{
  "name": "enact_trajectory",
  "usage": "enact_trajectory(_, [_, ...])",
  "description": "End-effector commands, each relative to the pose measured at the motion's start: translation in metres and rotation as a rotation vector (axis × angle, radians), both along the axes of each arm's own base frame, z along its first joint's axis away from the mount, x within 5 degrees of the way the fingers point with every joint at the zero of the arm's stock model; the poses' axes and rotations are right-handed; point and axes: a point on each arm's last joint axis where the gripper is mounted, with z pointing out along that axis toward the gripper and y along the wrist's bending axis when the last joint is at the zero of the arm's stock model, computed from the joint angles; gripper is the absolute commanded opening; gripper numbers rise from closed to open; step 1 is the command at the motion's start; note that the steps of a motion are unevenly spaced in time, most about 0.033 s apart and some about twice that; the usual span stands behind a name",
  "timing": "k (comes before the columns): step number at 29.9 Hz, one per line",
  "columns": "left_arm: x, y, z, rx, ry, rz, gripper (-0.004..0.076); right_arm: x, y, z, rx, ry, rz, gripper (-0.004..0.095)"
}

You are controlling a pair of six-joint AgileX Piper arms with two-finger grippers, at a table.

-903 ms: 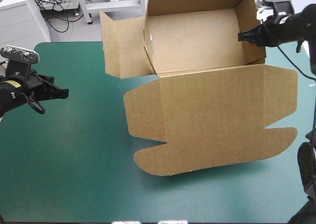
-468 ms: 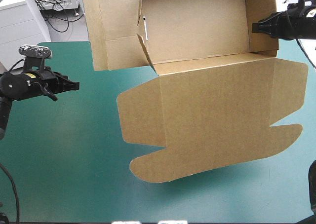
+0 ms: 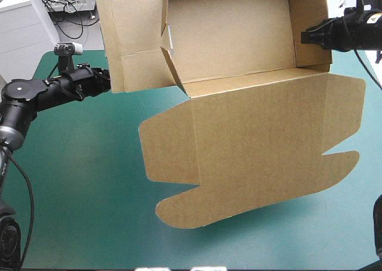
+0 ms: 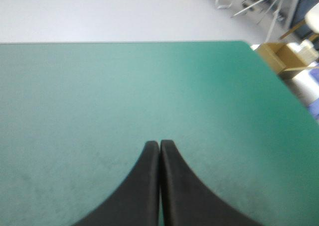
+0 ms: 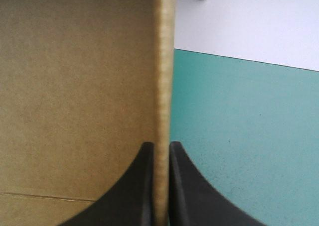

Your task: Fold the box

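Observation:
The brown box [image 3: 239, 104] hangs tilted above the teal-green table [image 3: 77, 181], its tray open toward the camera and its flat lid [image 3: 250, 151] drooping to the front. My right gripper [image 3: 304, 37] is shut on the tray's right wall [image 5: 163, 86], one finger on each side of the board. An unfolded side flap [image 3: 131, 50] sticks out at the box's left. My left gripper [image 3: 107, 80] is shut and empty, its tip close by that flap's lower edge. In the left wrist view the gripper [image 4: 159, 145] points over bare cover.
The cover runs bare along the left [image 3: 65, 193] and front of the table. The lid's rounded tabs [image 3: 179, 208] hang low over the middle. Beyond the far table edge there are cables and furniture legs.
The right gripper lifted the box higher and tilted it more toward the camera. The left arm swung in from the table's left edge to the side flap.

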Motion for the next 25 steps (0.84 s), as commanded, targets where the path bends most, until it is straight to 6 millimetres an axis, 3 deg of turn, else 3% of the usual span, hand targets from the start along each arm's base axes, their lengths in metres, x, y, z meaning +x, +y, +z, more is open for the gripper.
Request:
enact_trajectory(1, [-0.013,-0.009,0.036,-0.173,-0.132,-0.074,-0.0032,-0.017,0.005,0.012,0.047,-0.038,0.042,-0.0023])
enact_trajectory(8, [-0.032,-0.022,0.041,-0.241,-0.129,-0.328,-0.0031,-0.015,0.022,0.005,0.018,-0.027,0.105,-0.0022])
enact_trajectory(11, [-0.039,-0.026,0.043,-0.269,-0.131,-0.408,0.002,-0.014,0.028,0.004,0.009,-0.024,0.125,-0.0022])
enact_trajectory(14, [-0.042,-0.027,0.046,-0.303,-0.136,-0.445,0.0143,-0.013,0.033,0.002,-0.037,-0.026,0.116,-0.0021])
enact_trajectory(17, [-0.042,-0.027,0.048,-0.322,-0.145,-0.444,0.0361,-0.013,0.041,0.0,-0.091,-0.026,0.102,-0.0021])
enact_trajectory(18, [-0.042,-0.027,0.049,-0.326,-0.148,-0.444,0.0475,-0.012,0.043,0.0,-0.103,-0.026,0.09,-0.0021])
enact_trajectory(21, [-0.042,-0.027,0.05,-0.341,-0.153,-0.442,0.0666,-0.011,0.048,0.0,-0.126,-0.044,0.064,-0.0021])
enact_trajectory(22, [-0.042,-0.027,0.05,-0.342,-0.153,-0.445,0.0702,-0.011,0.051,0.001,-0.119,-0.055,0.058,-0.0021])
enact_trajectory(25, [-0.043,-0.032,0.05,-0.343,-0.15,-0.461,0.071,-0.01,0.058,0.004,-0.1,-0.088,0.063,-0.0021])
